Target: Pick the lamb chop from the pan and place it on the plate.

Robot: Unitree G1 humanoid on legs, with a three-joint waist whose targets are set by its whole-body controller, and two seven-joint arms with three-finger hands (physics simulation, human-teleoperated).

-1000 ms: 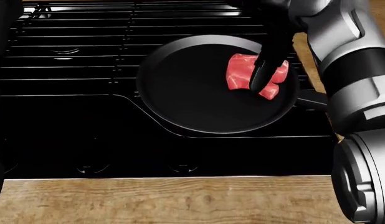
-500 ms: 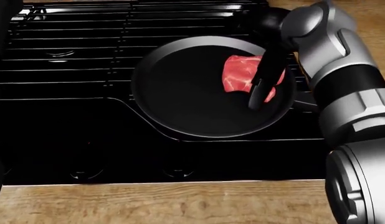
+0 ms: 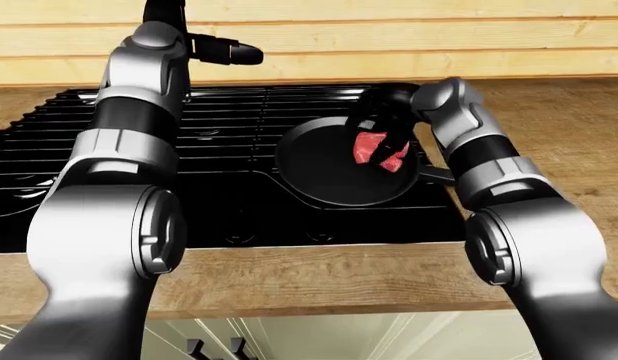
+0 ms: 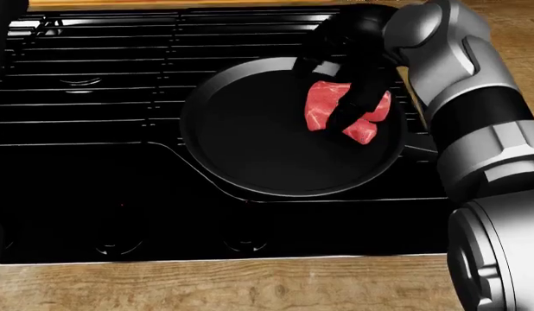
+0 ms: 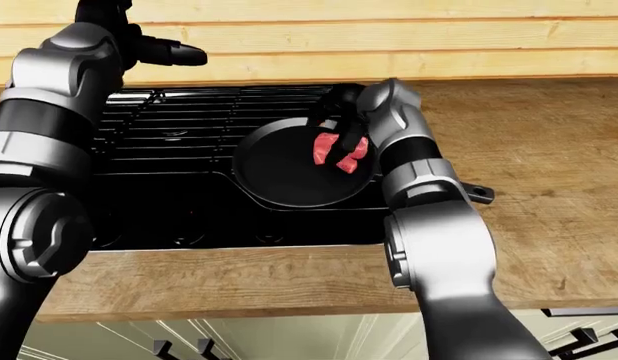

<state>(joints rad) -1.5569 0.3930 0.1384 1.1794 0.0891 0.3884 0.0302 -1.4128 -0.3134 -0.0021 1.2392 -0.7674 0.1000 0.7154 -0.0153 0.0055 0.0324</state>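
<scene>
Right hand [image 4: 340,97] pinching chop [image 4: 323,107], black fingers [image 4: 351,107] across it, chop still in pan [image 4: 250,142] | left hand [image 3: 224,51] raised far off, spread | risk, I judge: thin grip, chop slips back | count: one chop, one pan, no plate in sight

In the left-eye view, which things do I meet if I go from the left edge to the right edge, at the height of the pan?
Black stove grate → left arm → grate again → pan → lamb chop, with the right hand over it → right forearm → wooden counter.
</scene>
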